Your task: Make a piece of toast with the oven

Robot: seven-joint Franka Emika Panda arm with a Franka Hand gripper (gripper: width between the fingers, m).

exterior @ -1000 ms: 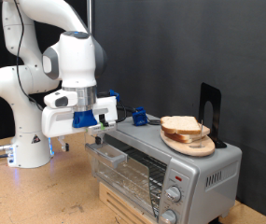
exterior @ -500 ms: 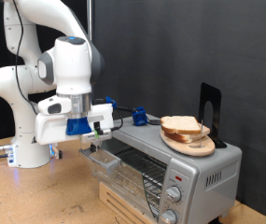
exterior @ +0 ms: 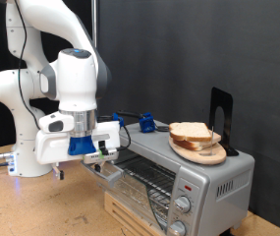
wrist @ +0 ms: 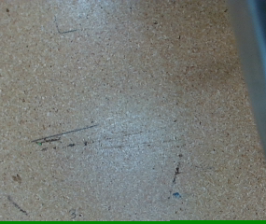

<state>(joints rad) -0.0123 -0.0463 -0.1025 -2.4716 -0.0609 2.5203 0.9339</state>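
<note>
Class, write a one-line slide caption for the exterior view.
Gripper at the oven door's top edge, door partly open; bread slices wait on a wooden plate on top.

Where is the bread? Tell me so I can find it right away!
Look for the silver oven at the exterior view's right, with round knobs on its front. On its flat top sits a round wooden plate, in front of a black stand. The bread slices are stacked on that plate: pale inside with tan-brown crust, the only food there.
</note>
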